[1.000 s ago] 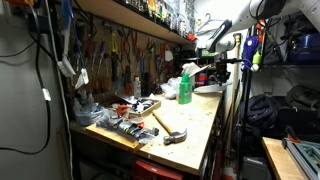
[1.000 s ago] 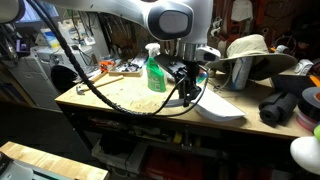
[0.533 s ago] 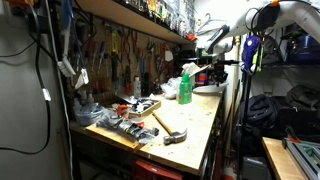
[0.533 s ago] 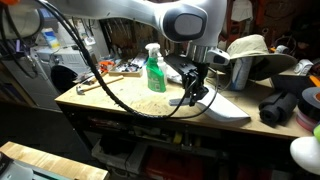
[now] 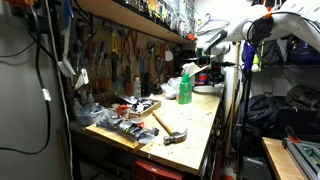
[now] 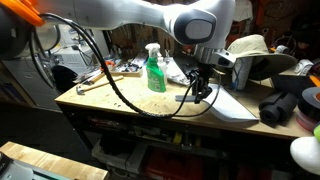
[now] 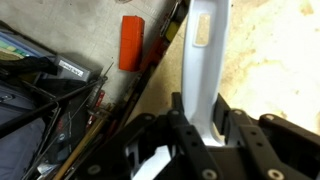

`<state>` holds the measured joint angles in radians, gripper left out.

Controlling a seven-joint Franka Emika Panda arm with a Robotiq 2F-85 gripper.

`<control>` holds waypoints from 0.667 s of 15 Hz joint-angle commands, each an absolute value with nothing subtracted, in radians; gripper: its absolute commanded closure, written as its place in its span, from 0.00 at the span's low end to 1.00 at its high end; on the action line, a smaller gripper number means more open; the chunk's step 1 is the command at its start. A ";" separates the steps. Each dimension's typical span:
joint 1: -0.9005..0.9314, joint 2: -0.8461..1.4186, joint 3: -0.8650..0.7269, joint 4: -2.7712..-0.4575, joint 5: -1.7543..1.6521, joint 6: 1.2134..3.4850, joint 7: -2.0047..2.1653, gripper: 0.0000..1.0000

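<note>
Since a second ago the arm [image 6: 195, 27] swung sideways, carrying the gripper [image 6: 200, 88] further from the bottle [image 6: 155, 72], toward the hat [image 6: 250, 47]; nothing else moved.

Bench [image 6: 120, 100]: wood top, cluttered, everything sat on it. Arm bent down over the far end so the gripper reached toward the top almost vertically. Hat lay just behind the gripper. Green spray bottle stood upright, near but apart. Hammer [image 5: 172, 130] lay flat, well apart, at the other end.

White strip [image 7: 203, 40] was held tilted above the bench in the gripper. Wrist view: fingers [image 7: 236, 122] sat either side of its narrow end, nearly closed and pressed to both edges, so it looked gripped. Orange block [image 7: 131, 42] lay on the floor below the bench edge. Cables [image 7: 40, 90] ran off to one side.

Hard to tell: what the strip was. The arm hid the fingertips in one exterior view. The gripper body cut off the strip's near end.
</note>
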<state>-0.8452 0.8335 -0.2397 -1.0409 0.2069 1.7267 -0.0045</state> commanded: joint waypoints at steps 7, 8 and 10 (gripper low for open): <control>-0.891 0.973 -0.213 -0.824 0.239 1.709 0.189 0.92; -0.890 0.980 -0.210 -0.816 0.239 1.711 0.196 0.92; -0.887 0.989 -0.210 -0.805 0.234 1.712 0.207 0.92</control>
<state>-0.8749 0.9495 -0.2173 -0.8669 0.2154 1.7264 0.1780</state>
